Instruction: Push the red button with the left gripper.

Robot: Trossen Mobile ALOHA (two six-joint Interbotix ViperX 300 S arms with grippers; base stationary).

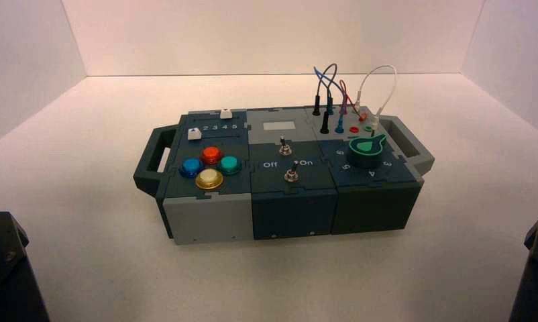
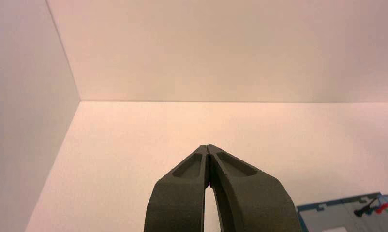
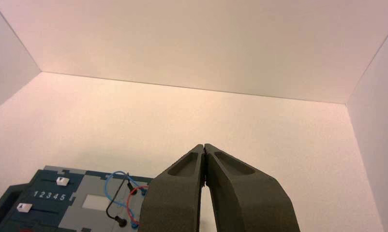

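Left gripper [image 2: 208, 149] (tips together) well apart from red button [image 1: 211, 155].

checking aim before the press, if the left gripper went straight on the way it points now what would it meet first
Probably nothing on the box. The left gripper, fingertips together, points over bare white floor toward the back wall; the box lies off to one side, and the red button is out of its line.
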